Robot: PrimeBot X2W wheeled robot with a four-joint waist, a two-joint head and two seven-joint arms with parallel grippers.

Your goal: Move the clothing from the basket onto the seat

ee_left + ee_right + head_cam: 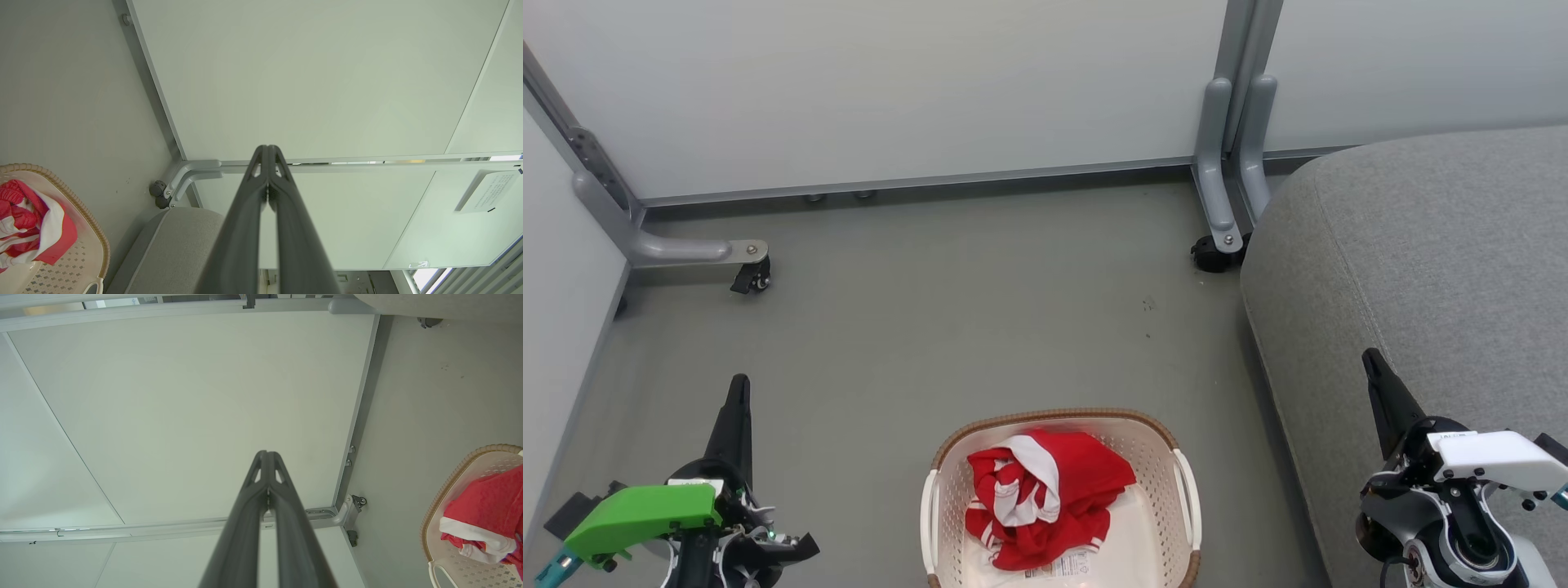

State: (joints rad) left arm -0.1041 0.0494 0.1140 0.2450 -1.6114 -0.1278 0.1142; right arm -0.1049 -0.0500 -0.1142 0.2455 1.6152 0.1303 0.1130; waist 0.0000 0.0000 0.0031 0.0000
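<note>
A cream-white perforated laundry basket (1156, 457) with a brown woven-look rim and white side handles stands upright on the grey floor (947, 327). Inside lies the clothing (1045, 494), a crumpled heap of red fabric with white bands and striped trim, bunched toward the basket's left and middle. A label sticker (1066, 565) shows on the basket's bottom. To the right, near but apart, is the seat (1421, 261), a large grey woven-fabric cushion with rounded edges and a stitched seam.

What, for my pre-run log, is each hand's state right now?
Left hand: closed, holding nothing.
Right hand: closed, holding nothing.
</note>
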